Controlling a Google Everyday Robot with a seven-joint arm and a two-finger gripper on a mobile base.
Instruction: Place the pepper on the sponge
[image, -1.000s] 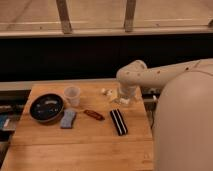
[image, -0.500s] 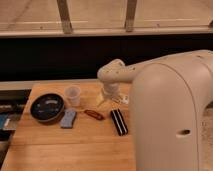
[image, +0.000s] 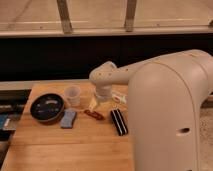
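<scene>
The pepper (image: 93, 115), slim and dark red-brown, lies on the wooden table (image: 75, 147) just right of the sponge (image: 68, 118), a light-blue pad, without touching it. My gripper (image: 97, 103) hangs from the white arm just above and behind the pepper, pointing down. It is open and holds nothing. The arm's large white body fills the right side of the view and hides that part of the table.
A black round dish (image: 47, 107) sits left of the sponge, with a translucent cup (image: 73, 95) behind it. A black block with white stripes (image: 119, 121) lies right of the pepper. A small white item (image: 120, 98) rests behind the block.
The arm has swung leftward across the table, bringing the gripper from near the back right to just over the pepper. The objects have not moved.
</scene>
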